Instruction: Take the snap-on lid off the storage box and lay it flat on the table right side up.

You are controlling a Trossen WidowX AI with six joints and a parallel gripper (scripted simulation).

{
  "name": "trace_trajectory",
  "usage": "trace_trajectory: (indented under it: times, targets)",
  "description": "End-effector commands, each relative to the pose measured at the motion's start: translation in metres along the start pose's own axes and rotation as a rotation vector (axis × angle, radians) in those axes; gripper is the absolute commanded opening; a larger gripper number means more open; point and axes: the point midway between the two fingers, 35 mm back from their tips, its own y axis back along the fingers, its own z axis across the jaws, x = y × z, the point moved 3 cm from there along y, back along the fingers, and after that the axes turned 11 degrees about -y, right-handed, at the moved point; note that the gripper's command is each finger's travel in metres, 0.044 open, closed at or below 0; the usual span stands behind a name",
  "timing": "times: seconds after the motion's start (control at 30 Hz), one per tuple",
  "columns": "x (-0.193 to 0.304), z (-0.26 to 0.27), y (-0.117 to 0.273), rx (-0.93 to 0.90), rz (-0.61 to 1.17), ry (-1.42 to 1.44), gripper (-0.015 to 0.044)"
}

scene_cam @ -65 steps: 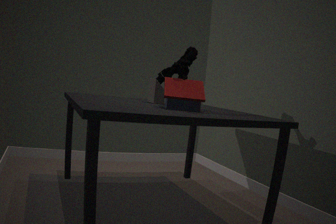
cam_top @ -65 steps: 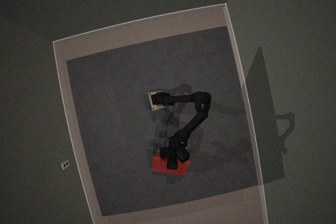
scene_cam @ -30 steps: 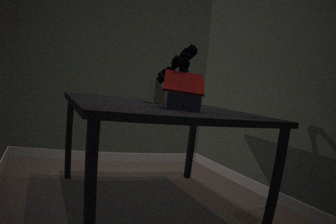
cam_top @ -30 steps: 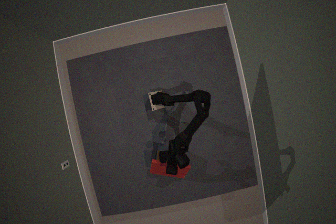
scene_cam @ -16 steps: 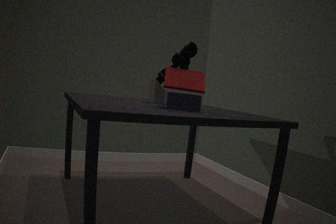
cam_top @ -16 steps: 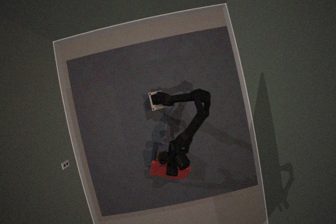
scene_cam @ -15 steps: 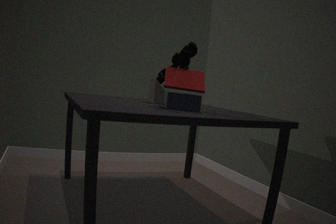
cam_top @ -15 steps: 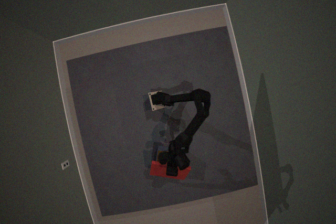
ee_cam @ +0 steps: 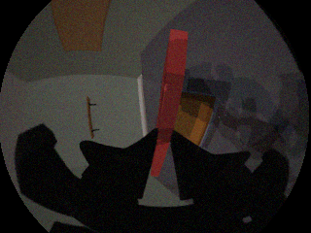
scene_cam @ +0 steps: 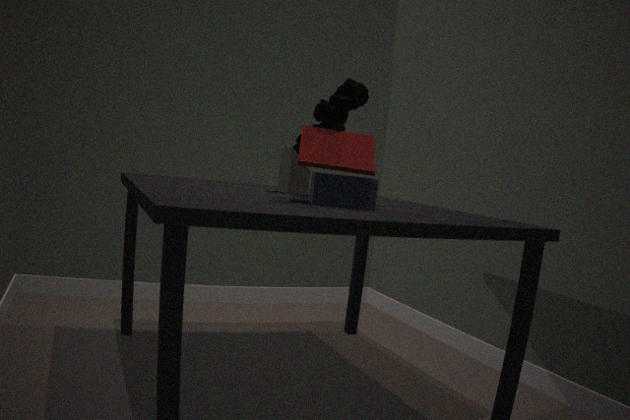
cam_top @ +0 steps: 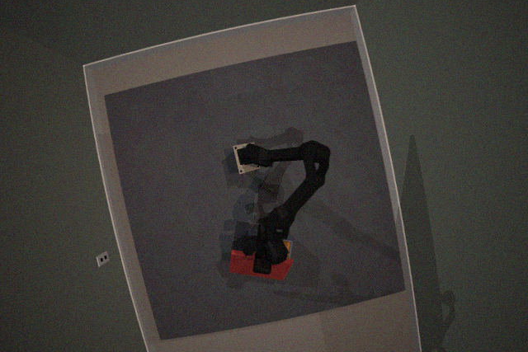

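The red lid (cam_top: 242,264) (scene_cam: 338,149) (ee_cam: 177,65) is off the box and tilted steeply, with one broad face toward the exterior camera. In that view its lower edge is a little above the box's top. The dark blue storage box (scene_cam: 343,193) stands on the table (cam_top: 183,220) (scene_cam: 219,197); in the wrist view its open top shows an orange inside (ee_cam: 197,114), right of the lid. My gripper (ee_cam: 163,132) is shut on the lid, gripping its edge. The fingertips are hidden by the arm in the top view and too dark to make out in the exterior view.
The arm's base plate (cam_top: 237,161) is further up the table in the top view. The arm's grey upright base (scene_cam: 297,173) stands behind and left of the box in the exterior view. The arm reaches over the box.
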Motion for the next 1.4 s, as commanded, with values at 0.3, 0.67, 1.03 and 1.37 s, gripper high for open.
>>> trace_trajectory:
  times: [0.3,0.67,1.03,1.37]
  targets:
    - [-0.026,0.006,0.003,-0.01,-0.001,0.002,0.0]
    - [-0.048,0.009,0.005,-0.01,-0.001,0.002,0.0]
    - [-0.07,0.012,0.007,-0.011,-0.002,0.003,0.0]
    - [-0.09,0.014,0.009,-0.011,-0.003,0.004,0.0]
